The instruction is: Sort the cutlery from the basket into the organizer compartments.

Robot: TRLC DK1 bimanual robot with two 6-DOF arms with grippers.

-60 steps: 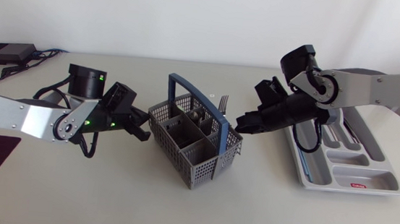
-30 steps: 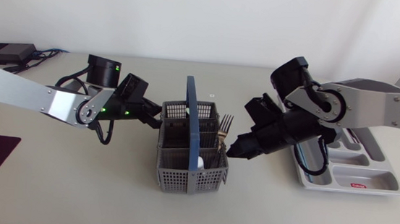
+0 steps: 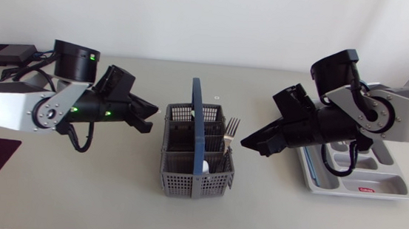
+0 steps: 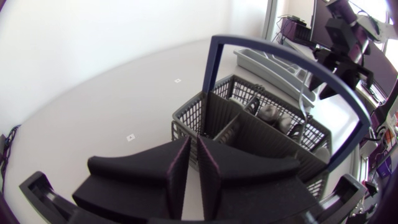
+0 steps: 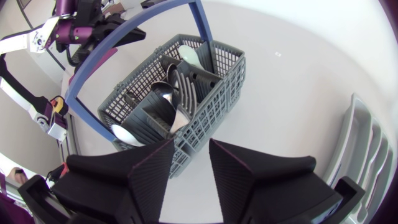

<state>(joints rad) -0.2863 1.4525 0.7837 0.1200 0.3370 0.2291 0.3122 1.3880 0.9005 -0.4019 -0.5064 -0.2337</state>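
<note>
Black box (image 3: 2, 54): far L of the basket, at the table's back edge, cables beside it.
L arm (image 3: 12, 109): comes in from the L side and points toward the basket.
L gripper (image 3: 149, 115) (image 4: 193, 149): just L of the basket's far-L corner, not touching it. Fingers pressed nearly together, only a thin slit between them, nothing held.
Basket (image 3: 173, 178) (image 4: 189, 118) (image 5: 214, 115): grey mesh, mid-table, between the 2 grippers. Its blue handle (image 3: 198, 121) stands upright, running front to back.
Cutlery: in the basket. Fork (image 3: 231, 124) stands tines-up in a R-side compartment. R wrist cam shows metal spoons (image 5: 168, 93) and a white spoon (image 5: 189, 53) in the compartments.
R gripper (image 3: 250, 142) (image 5: 189, 158): just R of the basket, tips aimed at it near the fork, no contact. Fingers apart, nothing between them.
Organizer (image 3: 354, 189) (image 5: 360, 143): grey tray well R of the basket, partly under the R arm (image 3: 397, 116). Contents mostly hidden, can't tell what lies where.
</note>
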